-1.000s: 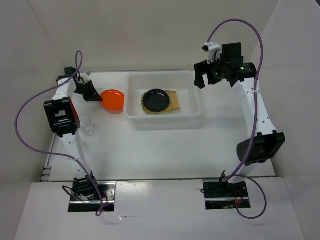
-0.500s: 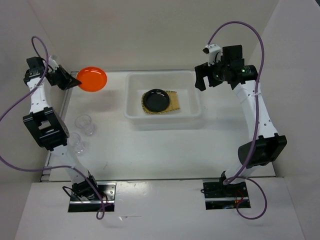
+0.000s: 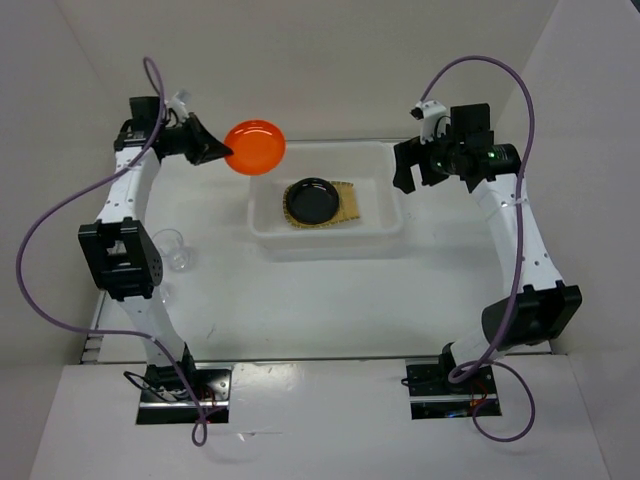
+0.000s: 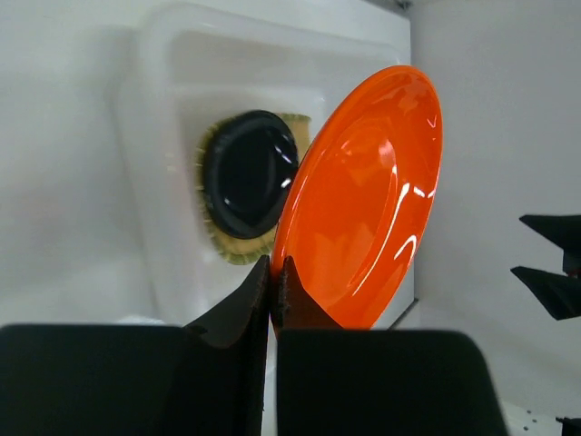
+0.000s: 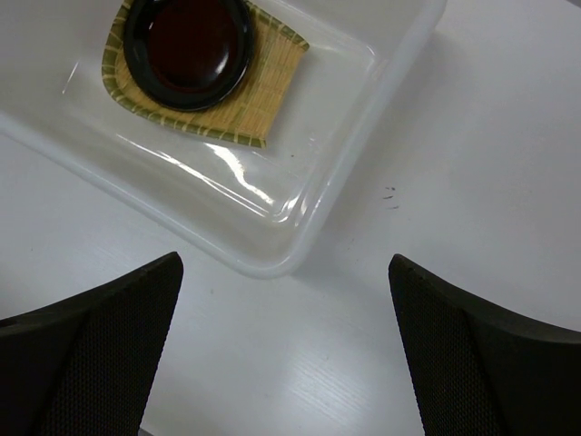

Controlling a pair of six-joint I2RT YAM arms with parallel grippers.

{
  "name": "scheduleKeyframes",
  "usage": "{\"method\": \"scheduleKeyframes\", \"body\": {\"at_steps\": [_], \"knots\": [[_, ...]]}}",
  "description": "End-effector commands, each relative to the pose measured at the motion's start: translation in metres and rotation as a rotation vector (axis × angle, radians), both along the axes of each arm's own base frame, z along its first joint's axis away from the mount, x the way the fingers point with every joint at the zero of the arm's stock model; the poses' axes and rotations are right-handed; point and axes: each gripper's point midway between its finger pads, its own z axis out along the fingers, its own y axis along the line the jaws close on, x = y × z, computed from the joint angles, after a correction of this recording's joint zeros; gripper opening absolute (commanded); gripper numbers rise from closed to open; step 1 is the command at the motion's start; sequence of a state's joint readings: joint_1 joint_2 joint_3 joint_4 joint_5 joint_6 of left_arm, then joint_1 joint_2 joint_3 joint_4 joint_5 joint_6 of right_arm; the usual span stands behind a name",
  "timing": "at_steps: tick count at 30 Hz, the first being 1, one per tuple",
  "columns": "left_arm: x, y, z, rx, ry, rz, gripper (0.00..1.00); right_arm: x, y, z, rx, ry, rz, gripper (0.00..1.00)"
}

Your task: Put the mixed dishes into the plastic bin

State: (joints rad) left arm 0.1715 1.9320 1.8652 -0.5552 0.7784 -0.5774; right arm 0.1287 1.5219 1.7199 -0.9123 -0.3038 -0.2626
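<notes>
**Left gripper** (image 3: 222, 152): clenched on the rim of the small round orange plate (image 3: 254, 146). Fingertips pressed together on the plate's near edge, as seen in the left wrist view. Raised clear of the tabletop (image 3: 300, 300), at the far left of the work area.

**Orange plate:** carried in the air and tilted, touching neither tabletop nor bin. In the top view, overlaps the far left corner of the plastic bin (image 3: 330, 243). In the left wrist view, stands almost on edge, glossy face turned toward the camera, with the bin's interior visible past it.

**Plastic bin:** translucent white tub with rounded corners, seated on the tabletop at centre, toward the far side. Long side runs left to right.

**Contents of the bin:**
- Tan woven slatted tray (image 3: 349, 203), flat on the bin floor, rounded end toward the left.
- Small round black plate (image 3: 312, 201), resting on top of the tray and covering its rounded end. Square end of the tray left exposed to the right.

**Right gripper** (image 5: 283, 262): released, fingers spread wide, nothing between them. Held above the tabletop at the right end of the bin, pointing downward. In the right wrist view, one rounded corner of the bin framed between the two fingers, with tray and black plate at the upper left.

**Clear cup** (image 3: 173, 249): upright on the tabletop, left of the bin and apart from it, just beside the left arm.
</notes>
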Motion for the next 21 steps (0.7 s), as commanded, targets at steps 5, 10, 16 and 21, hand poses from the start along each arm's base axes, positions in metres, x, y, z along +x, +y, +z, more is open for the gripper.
{"method": "scheduleKeyframes", "body": {"at_steps": [5,10,16,21], "knots": [[0.006,-0.081,0.004,0.042,-0.017,-0.123,0.0,-0.022,-0.012,0.021,0.065,-0.083,-0.017,0.99],[0.022,-0.122,-0.027,0.104,0.041,-0.158,0.0,-0.032,-0.018,0.021,0.089,-0.083,-0.03,0.99],[0.029,-0.157,-0.07,0.141,0.109,-0.188,0.0,-0.035,-0.025,0.028,0.089,-0.103,-0.048,0.99],[0.03,-0.167,-0.092,0.165,0.158,-0.196,0.0,-0.036,-0.024,0.031,0.103,-0.104,-0.037,0.99]]}}
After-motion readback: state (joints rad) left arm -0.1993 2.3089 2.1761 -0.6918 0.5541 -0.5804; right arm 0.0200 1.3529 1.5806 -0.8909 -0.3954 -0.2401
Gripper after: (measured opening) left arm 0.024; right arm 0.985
